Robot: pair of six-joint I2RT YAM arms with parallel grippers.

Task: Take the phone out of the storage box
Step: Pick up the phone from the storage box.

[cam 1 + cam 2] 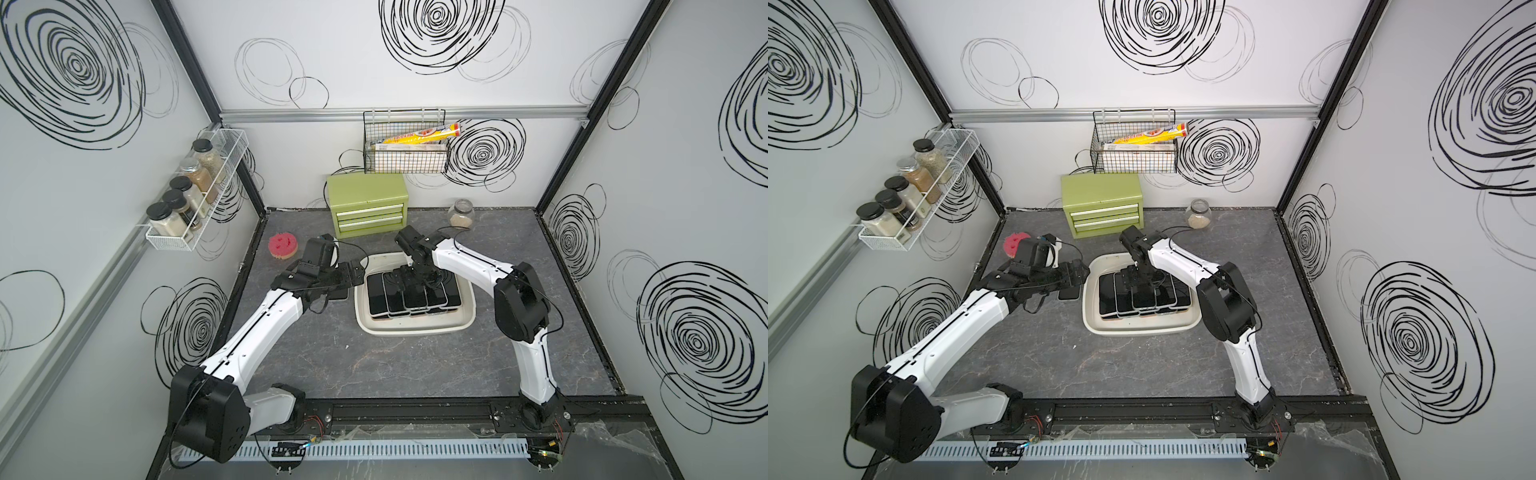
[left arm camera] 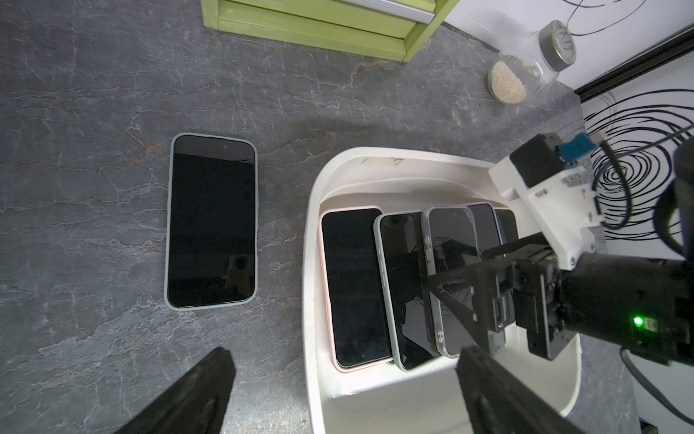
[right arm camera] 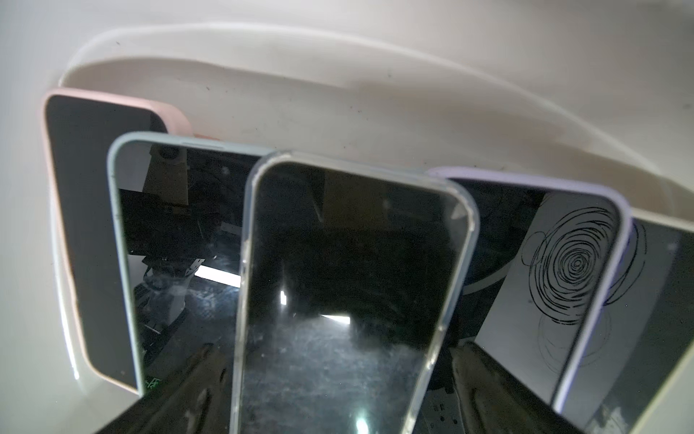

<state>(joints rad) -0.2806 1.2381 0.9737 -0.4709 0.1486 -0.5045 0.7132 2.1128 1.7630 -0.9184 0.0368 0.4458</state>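
You've got one phone [image 2: 212, 221] out on the counter [image 2: 94, 188] beside the box [image 2: 311, 263], five showing inside; right claw [image 1: 411, 286] open astride the clear-cased phone [image 3: 338, 282], no grip yet, left claw [image 1: 356, 272] open, empty.

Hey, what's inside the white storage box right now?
Five phones lie in the storage box, screens up, overlapping like fanned cards. The clear-cased phone sits on top, with the open right gripper straddling it. The box floor under them is covered.
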